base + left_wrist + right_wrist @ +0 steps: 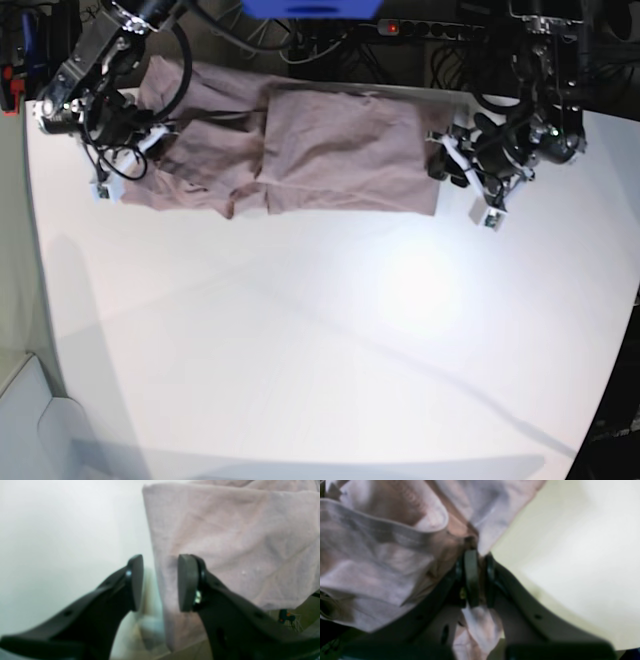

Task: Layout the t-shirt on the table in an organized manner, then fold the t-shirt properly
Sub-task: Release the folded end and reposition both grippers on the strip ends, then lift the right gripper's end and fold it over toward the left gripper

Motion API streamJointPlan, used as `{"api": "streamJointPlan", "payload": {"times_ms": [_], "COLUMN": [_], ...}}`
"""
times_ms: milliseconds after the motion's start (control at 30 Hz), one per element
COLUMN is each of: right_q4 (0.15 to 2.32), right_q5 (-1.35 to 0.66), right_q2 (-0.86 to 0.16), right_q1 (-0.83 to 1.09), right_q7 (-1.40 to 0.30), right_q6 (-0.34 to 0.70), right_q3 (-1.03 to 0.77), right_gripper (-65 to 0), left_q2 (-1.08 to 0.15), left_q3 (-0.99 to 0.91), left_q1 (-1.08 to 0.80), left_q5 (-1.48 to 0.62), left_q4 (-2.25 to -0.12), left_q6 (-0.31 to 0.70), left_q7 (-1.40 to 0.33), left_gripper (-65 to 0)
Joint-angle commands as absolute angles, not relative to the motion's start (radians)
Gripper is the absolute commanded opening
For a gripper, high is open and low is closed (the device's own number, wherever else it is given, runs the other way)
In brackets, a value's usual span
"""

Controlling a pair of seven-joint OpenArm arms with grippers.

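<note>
The white table [320, 340] takes up most of the room from where I stand, broad and bare in front, with dark cables and equipment crowded along its far edge. The t-shirt [300, 150] lies stretched along that far side, a dusty mauve strip running crossways, flatter and squarer toward the end by the left arm, more rumpled and bunched toward the end by the right arm.

The right gripper [477, 577] is at the crumpled end. In its wrist view the two dark pads are drawn almost together, and a fold of t-shirt [382, 555] fabric is pinched between them, with a tail of cloth hanging out below the pads. The loose layers of the garment heap up beside it, and the pale table [582, 555] shows on the other side.

The left gripper [160, 582] sits at the opposite end, at the short edge of the cloth. Its pads stand apart with a clear gap. The edge of the t-shirt [237, 542] runs down through that gap, close against one pad [186, 582], while the other pad is over bare table [62, 542]. Nothing is clamped there. In the base view this gripper [462, 165] is just at the edge of the fabric, its body angled in from the side.
</note>
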State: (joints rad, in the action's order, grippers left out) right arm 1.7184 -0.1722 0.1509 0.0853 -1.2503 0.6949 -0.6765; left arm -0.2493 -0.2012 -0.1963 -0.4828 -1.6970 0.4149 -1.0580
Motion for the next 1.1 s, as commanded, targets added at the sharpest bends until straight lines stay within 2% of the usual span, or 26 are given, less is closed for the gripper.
{"api": "streamJointPlan", "payload": {"times_ms": [0,133,300,533,567,667,700,800,967,1067], "right_q4": [1.722,1.759,1.781,1.782,1.782,1.782,1.782,1.782,1.782,1.782], "right_q5": [-0.134,-0.15,-0.317,-0.444,-0.444,-0.446,-0.446,-0.447,-0.449,-0.544], "right_q2": [0.157,0.157,0.131,0.077,0.074,0.074,0.074,0.076,0.077,0.074], "right_q1": [0.09,0.07,0.062,0.039,0.035,0.022,0.021,0.016,-0.002,0.004], "right_q7": [-1.308,-1.308,-1.316,-1.356,-1.356,-1.357,-1.357,-1.376,-1.383,-1.385], "right_q6": [0.698,0.698,0.698,0.698,0.698,0.698,0.698,0.698,0.698,0.698], "right_q3": [-0.674,-0.679,-0.676,-0.676,-0.677,-0.676,-0.676,-0.676,-0.676,-0.673], "right_gripper": [-65.0,-65.0,-65.0,-65.0,-65.0,-65.0,-65.0,-65.0,-65.0,-65.0], "left_q2": [-0.255,-0.236,-0.166,-0.171,-0.171,-0.17,-0.17,-0.159,-0.151,-0.111], "left_q3": [-0.206,-0.228,-0.397,-0.556,-0.567,-0.573,-0.57,-0.555,-0.42,-0.417], "left_q1": [-0.183,-0.183,-0.174,-0.177,-0.179,-0.179,-0.18,-0.186,-0.182,-0.163], "left_q5": [-0.499,-0.499,-0.499,-0.487,-0.487,-0.486,-0.484,-0.444,-0.366,-0.361], "left_q4": [-1.73,-1.791,-1.819,-1.825,-1.825,-1.825,-1.825,-1.796,-1.682,-1.641], "left_q6": [0.417,0.417,0.418,0.418,0.418,0.41,0.409,0.409,0.409,0.409], "left_q7": [-1.043,-1.043,-1.059,-1.168,-1.187,-1.218,-1.222,-1.227,-1.218,-1.218], "left_gripper": [-42.2,-42.2,-42.3,-43.2,-45.7,-62.5,-65.0,-63.6,-64.9,-64.9]}}
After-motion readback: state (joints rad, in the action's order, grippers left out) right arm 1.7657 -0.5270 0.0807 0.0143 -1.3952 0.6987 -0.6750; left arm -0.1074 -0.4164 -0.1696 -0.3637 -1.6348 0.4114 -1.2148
